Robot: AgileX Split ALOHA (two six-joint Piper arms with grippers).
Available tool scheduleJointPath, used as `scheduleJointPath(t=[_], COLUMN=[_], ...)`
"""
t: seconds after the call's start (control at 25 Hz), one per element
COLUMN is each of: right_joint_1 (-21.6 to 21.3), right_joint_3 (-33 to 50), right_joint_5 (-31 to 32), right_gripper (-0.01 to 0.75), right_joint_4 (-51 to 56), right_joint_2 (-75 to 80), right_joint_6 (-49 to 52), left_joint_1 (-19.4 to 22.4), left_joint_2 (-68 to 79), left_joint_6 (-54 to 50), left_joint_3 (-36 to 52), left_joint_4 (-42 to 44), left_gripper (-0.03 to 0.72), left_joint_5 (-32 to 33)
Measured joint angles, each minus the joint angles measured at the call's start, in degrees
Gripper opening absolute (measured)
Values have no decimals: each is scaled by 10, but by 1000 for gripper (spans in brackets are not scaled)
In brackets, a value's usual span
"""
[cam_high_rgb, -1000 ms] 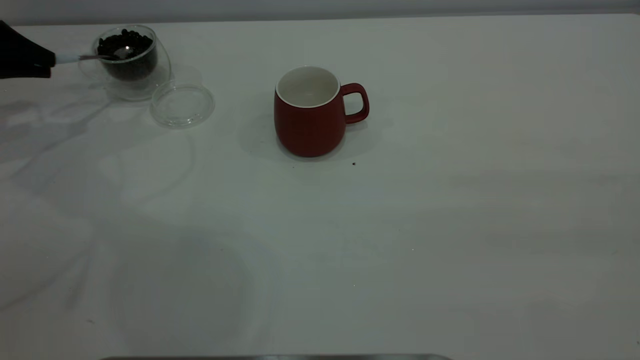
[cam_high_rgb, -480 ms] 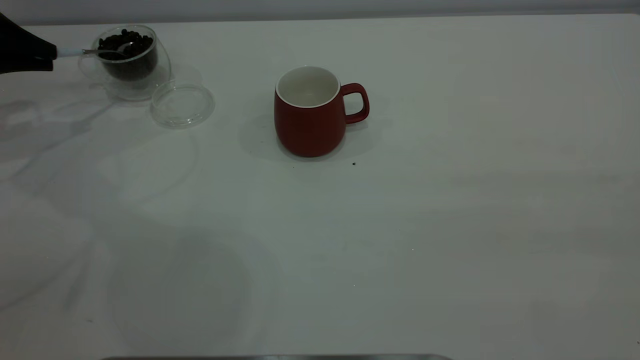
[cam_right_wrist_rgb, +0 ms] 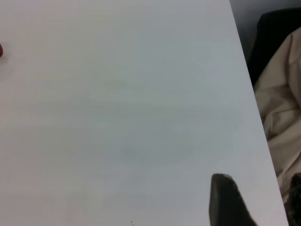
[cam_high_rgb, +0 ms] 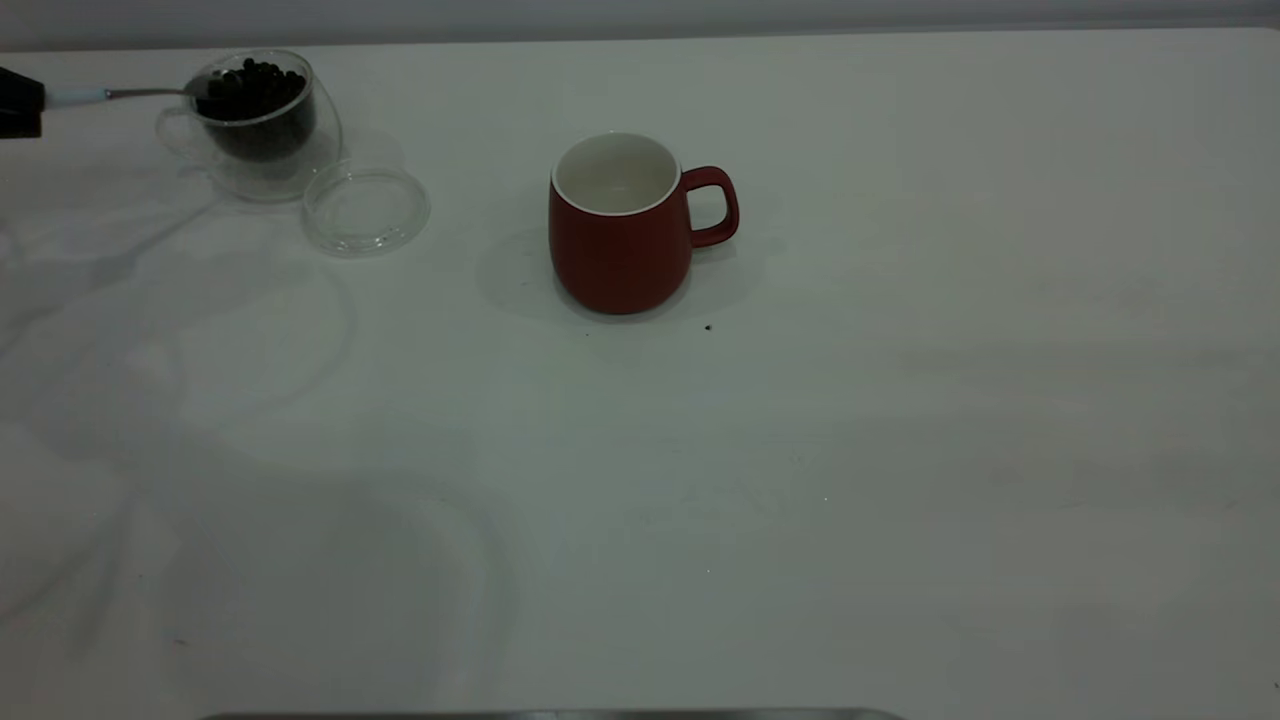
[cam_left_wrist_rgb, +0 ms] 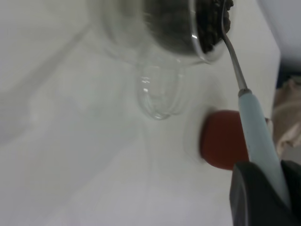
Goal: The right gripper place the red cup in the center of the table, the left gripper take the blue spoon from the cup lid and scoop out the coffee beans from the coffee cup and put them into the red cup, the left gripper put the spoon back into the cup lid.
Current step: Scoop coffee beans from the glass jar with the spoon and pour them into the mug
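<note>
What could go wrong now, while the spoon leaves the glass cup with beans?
1. The blue spoon is among coffee beans at the rim of the coffee cup; some may fall onto the table.
2. The left gripper holds only the handle's end, so the spoon might tilt before reaching the red cup.

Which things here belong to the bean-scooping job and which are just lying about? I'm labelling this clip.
In the job:
left gripper, shut on the blue spoon
coffee beans in the coffee cup
cup lid
red cup
table

Lying about:
beige cloth beyond the table edge
dark speck near the red cup
</note>
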Motion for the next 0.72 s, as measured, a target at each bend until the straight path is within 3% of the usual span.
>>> scheduleJointPath(t=[0.72], right_joint_1=[0], right_joint_3=[0], right_joint_5=[0], right_gripper=[347], right_joint_4=[0], right_joint_2=[0], right_joint_6=[0], left_joint_1=[1], left_joint_2=[0], left_joint_6=[11], left_joint_3=[0], left_joint_4=[-38], left_gripper=[126], left_joint_5=[33])
